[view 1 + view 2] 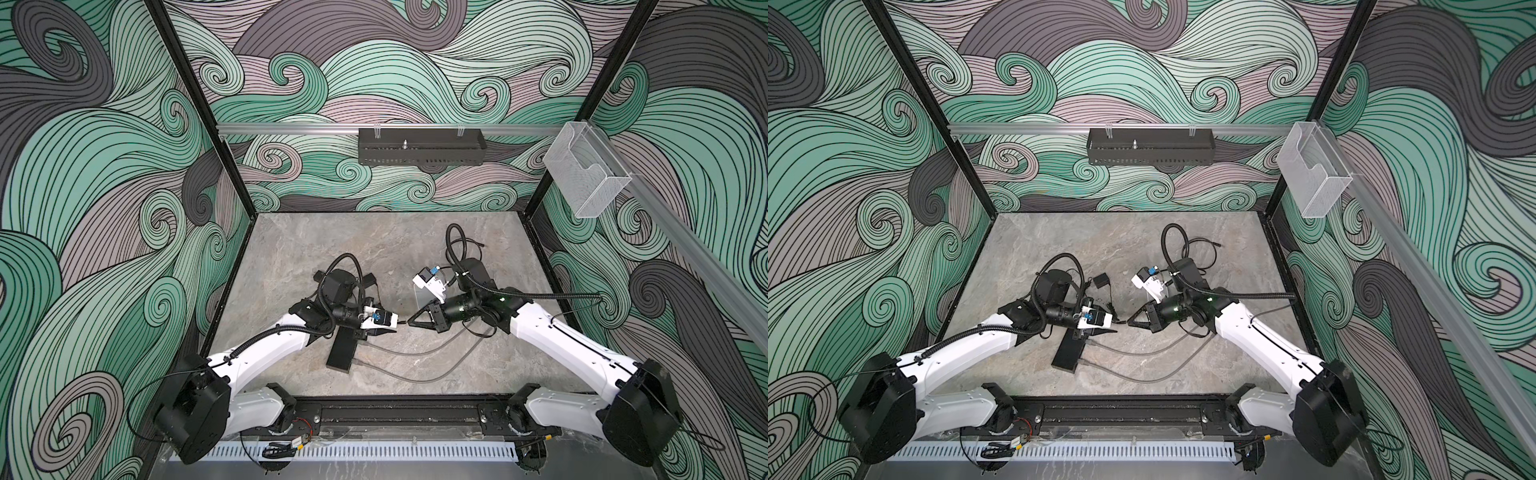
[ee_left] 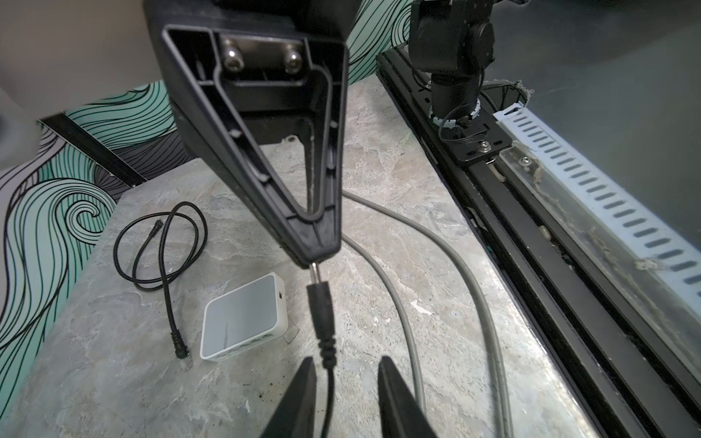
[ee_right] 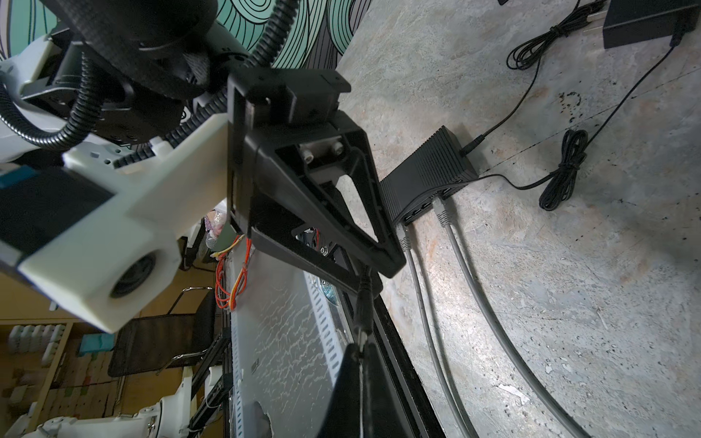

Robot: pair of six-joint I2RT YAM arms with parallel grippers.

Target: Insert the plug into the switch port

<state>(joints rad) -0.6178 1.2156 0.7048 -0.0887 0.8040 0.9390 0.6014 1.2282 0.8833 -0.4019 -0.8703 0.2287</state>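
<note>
Grey marbled table (image 1: 374, 249), both arms reaching in, tips meeting nose to nose near its middle. The right gripper (image 2: 315, 256) is clamped tight on the bare metal tip of the plug (image 2: 321, 311). It's holding it off the surface, black body and cord pointing left. The left gripper (image 2: 346, 362) is parted, its fingers (image 2: 303, 394) either side of the plug's ribbed collar and cord. One finger is just beside the cord, with a clear gap on the other side, so no grip there.

On the near left of the table, under the left gripper in both top views, lies the black switch (image 1: 343, 349). Two grey cables (image 1: 415, 353) are plugged into it and curve off right. The small white switch (image 2: 244, 316) lies flat on the right side, beyond the right gripper, with a looped black patch cable (image 2: 163, 242) just beside it.
</note>
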